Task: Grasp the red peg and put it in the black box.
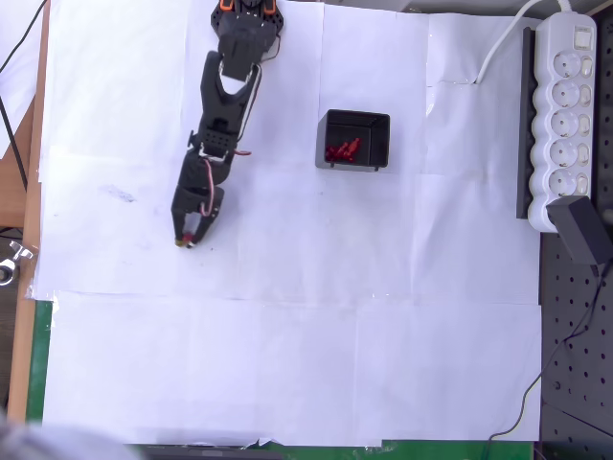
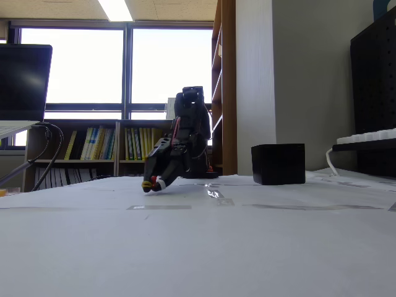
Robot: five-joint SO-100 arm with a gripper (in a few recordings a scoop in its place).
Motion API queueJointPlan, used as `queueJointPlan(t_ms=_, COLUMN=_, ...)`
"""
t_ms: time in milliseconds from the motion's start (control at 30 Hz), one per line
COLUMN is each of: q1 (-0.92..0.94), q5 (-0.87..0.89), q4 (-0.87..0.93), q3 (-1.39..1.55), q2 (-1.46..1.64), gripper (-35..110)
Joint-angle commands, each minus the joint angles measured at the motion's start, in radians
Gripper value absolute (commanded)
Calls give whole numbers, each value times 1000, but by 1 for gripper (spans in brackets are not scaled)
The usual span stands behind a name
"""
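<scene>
**Pincer down at the peg, box waiting to the right**

The pincer (image 1: 189, 239) is low at the paper-covered desk (image 1: 287, 364), its tips narrowed around a small red peg (image 2: 153, 180) that shows between them in the fixed view; whether the grip is firm I cannot tell. This looks like the grasp step. The black box (image 1: 353, 140) stands well apart, to the right in the overhead view, with a cluster of red pegs (image 1: 342, 150) inside. Next comes a lift clear of the paper, then a swing over the box's walls.
</scene>
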Motion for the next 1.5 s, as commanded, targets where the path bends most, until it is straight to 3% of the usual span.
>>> queueJointPlan(t_ms=0, q1=12, q5=12, q4=141, q3=81, q2=-178, gripper=0)
queueJointPlan(t_ms=233, q1=23, q5=12, q4=238, q3=118, q2=-184, gripper=0)
queueJointPlan(t_ms=533, q1=15, q5=92, q4=1057, q3=491, q2=-267, gripper=0)
queueJointPlan(t_ms=933, q1=-43, q5=140, q4=1767, q3=931, q2=-278, gripper=0)
queueJointPlan(t_ms=1167, q1=-170, q5=229, q4=1901, q3=923, q2=-390, gripper=0)
queueJointPlan(t_ms=1467, q1=-531, q5=380, q4=1917, q3=747, q2=-689, gripper=0)
